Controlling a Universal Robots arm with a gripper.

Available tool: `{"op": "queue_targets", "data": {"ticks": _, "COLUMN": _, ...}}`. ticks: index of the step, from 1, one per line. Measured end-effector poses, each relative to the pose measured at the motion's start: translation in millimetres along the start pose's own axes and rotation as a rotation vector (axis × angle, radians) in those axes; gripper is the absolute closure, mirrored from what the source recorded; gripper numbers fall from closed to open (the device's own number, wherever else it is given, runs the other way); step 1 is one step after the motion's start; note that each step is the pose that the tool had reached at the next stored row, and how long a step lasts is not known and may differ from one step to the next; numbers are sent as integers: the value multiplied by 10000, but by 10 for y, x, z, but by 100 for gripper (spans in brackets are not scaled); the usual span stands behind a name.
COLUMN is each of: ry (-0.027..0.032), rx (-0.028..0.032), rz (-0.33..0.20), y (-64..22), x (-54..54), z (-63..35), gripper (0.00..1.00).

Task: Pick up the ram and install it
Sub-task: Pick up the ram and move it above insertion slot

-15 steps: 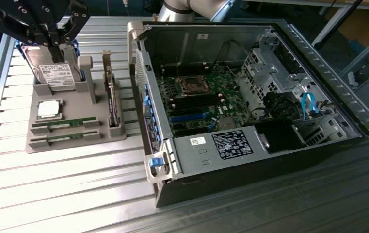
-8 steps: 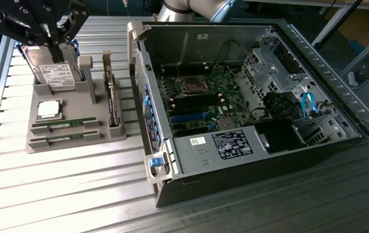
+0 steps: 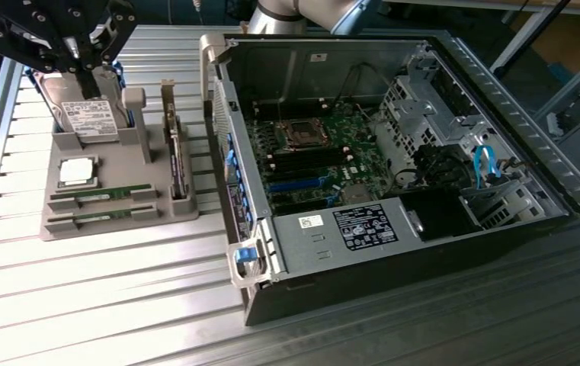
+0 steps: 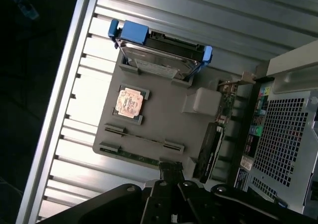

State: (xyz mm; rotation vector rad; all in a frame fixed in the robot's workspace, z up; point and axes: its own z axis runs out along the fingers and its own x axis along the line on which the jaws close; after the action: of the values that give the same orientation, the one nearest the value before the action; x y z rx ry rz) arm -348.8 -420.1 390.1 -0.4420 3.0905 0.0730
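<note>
The biggest thing I see is the table (image 3: 97, 305) of metal slats. On it, toward the exterior view's right, lies the open computer case (image 3: 300, 72) with its motherboard (image 3: 320, 152) showing. On the exterior view's left, just beside the case, sits the grey holder (image 3: 116, 164). The gripper (image 3: 86, 70) hangs high over the nearer part of this holder, toward the ram. Its fingers are pressed together, and I see nothing between them. The hard drive stands tilted in its cradle. A long card (image 3: 176, 152) stands on edge along the holder's side nearest the case. The processor (image 3: 76, 171) lies flat in the middle. The ram (image 3: 101, 196) rests in its slot at the holder's near end, and the second stick (image 3: 94, 218) lies parallel just beside it. Both are apart from the gripper.
</note>
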Motion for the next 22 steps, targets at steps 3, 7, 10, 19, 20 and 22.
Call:
{"op": "queue_targets", "data": {"ticks": 3, "ry": 10, "rx": -6, "rz": -239, "y": 0, "x": 1, "z": 0, "gripper": 90}}
{"op": "queue_targets", "data": {"ticks": 7, "ry": 23, "rx": -14, "rz": -544, "y": 1, "x": 4, "z": 0, "gripper": 90}}
{"op": "queue_targets", "data": {"ticks": 10, "ry": 32, "rx": -21, "rz": -795, "y": 2, "x": 6, "z": 1, "gripper": 90}}
{"op": "queue_targets", "data": {"ticks": 19, "ry": 79, "rx": -47, "rz": -1840, "y": 3, "x": 13, "z": 0, "gripper": 90}}
{"op": "queue_targets", "data": {"ticks": 20, "ry": 90, "rx": -52, "rz": -2067, "y": 4, "x": 16, "z": 0, "gripper": 90}}
{"op": "queue_targets", "data": {"ticks": 22, "ry": 95, "rx": -56, "rz": -2207, "y": 5, "x": 17, "z": 1, "gripper": 90}}
